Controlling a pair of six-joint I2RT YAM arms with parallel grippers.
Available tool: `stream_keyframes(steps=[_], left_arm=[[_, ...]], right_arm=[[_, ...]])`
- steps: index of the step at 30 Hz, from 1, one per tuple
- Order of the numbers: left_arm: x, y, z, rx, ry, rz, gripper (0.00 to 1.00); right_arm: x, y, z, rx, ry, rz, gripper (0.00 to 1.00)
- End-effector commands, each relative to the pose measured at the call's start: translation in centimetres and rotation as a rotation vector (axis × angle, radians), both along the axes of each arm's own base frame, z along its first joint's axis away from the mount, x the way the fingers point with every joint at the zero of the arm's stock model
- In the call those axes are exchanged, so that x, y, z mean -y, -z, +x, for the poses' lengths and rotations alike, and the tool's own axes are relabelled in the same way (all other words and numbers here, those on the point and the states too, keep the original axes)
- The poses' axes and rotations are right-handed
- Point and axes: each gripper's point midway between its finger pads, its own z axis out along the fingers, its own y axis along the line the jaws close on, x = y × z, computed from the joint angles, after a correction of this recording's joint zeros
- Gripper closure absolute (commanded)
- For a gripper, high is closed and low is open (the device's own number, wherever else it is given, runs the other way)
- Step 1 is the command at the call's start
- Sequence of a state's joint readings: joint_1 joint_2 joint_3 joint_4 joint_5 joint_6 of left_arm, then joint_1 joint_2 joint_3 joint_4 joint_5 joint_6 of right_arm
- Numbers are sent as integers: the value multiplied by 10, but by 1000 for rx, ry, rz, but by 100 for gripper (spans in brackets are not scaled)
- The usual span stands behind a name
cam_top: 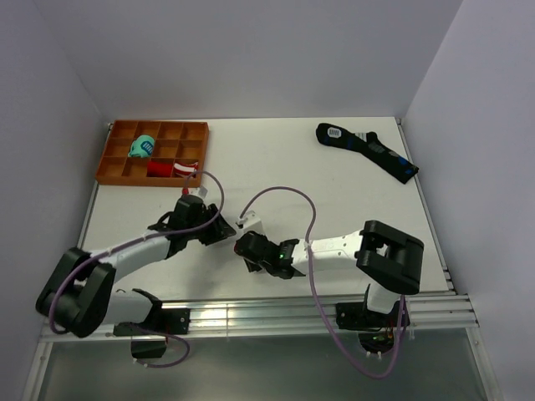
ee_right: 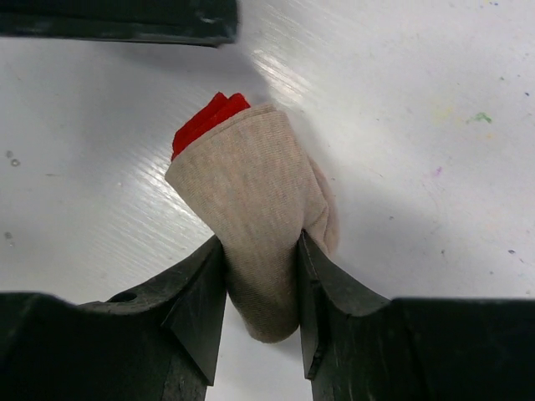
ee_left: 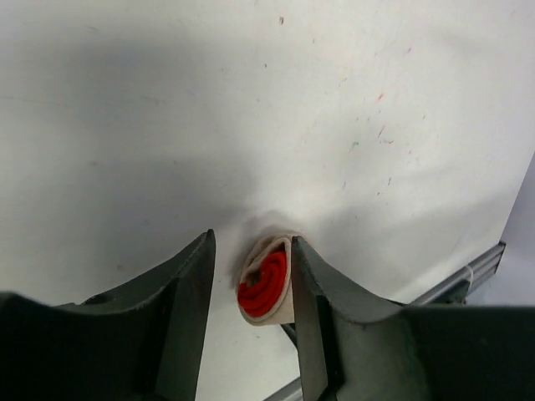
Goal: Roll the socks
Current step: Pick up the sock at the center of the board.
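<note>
White table (cam_top: 284,159): socks (ee_right: 251,209) rolled, soft, light, springy, probably prone to unroll. Right gripper (ee_right: 261,241) pinches roll's beige middle, likely best hold. Left gripper (ee_left: 251,238) half open near red end, not touching.

Knit cloth socks (ee_right: 251,209), table (ee_right: 435,100) — smooth, glossy

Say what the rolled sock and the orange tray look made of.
The sock roll: soft knit fabric, matte beige with red inside; fine weave shows. The orange tray: likely rigid plastic, matte; thin straight divider walls, uniform colour.
</note>
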State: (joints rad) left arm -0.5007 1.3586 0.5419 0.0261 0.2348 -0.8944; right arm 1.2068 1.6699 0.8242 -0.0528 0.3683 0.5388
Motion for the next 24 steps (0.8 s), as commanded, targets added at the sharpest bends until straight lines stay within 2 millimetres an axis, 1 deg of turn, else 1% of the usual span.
stream_keyframes(steps=[1,2,3,4,6,7,8,9,12,13,16,17,18,19,23,24], left_arm=[[-28,0,-4,70,-83,75,54],[-30,-1,-7,67,-101,63,54],[-29,-14,-3,120,-122,32,54],[-32,-15,-4,126,-137,30,55],[-39,-17,-10,128,-160,34,54],[-45,-18,-8,133,-188,56,54],[-47,-23,-7,146,-202,55,55],[-49,-22,-9,136,-206,63,55],[-50,-37,-10,168,-204,44,54],[-55,-40,-7,187,-228,63,54],[-58,-55,-3,235,-209,90,53],[-61,-48,-9,213,-190,125,53],[-60,-47,-10,212,-177,123,53],[-61,-41,-15,197,-169,126,53],[-54,-30,-30,120,-158,73,53],[-52,-27,-34,96,-155,63,53]], right_arm=[[43,66,-54,-242,-56,-190,100],[42,68,-54,-246,-58,-195,100],[42,69,-54,-248,-59,-200,100],[37,68,-53,-248,-64,-195,100],[35,73,-54,-257,-69,-200,100],[32,72,-53,-254,-74,-194,100],[31,71,-52,-253,-74,-192,100],[29,70,-52,-248,-78,-188,100],[26,65,-50,-240,-89,-186,100],[25,65,-49,-239,-91,-187,100],[25,68,-49,-236,-99,-198,100],[25,70,-49,-235,-104,-198,100],[27,71,-49,-233,-103,-204,100],[27,71,-48,-228,-105,-203,100],[26,67,-38,-178,-94,-206,100],[23,65,-37,-168,-99,-202,100]])
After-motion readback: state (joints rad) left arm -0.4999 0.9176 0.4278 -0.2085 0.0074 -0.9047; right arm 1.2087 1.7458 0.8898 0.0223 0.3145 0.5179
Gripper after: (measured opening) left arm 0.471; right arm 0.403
